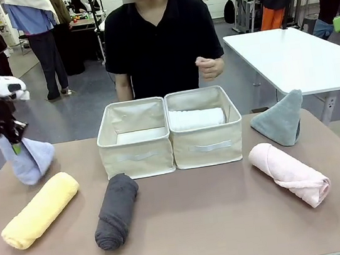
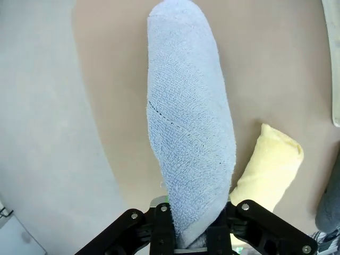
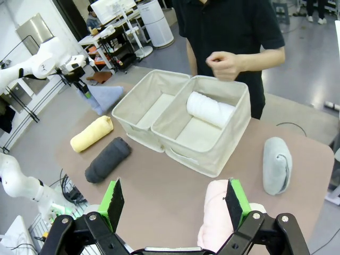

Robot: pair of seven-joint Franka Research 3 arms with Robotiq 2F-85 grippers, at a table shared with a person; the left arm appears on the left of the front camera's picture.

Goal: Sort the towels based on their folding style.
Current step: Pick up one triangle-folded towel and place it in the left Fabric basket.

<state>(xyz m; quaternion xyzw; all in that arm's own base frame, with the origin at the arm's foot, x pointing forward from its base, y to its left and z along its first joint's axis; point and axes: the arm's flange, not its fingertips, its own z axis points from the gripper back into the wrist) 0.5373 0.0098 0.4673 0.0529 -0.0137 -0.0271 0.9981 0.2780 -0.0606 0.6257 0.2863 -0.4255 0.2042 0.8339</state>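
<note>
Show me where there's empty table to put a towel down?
The biggest bare patch of table lies between the dark grey roll and the pink roll. The left bin is bare inside too. It is crowded on the left, around the yellow roll and the light blue towel.

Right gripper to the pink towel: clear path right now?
Probably yes. The open right gripper hangs high up and off to the right of the pink towel, nothing between them; the grey cone sits off to one side.
</note>
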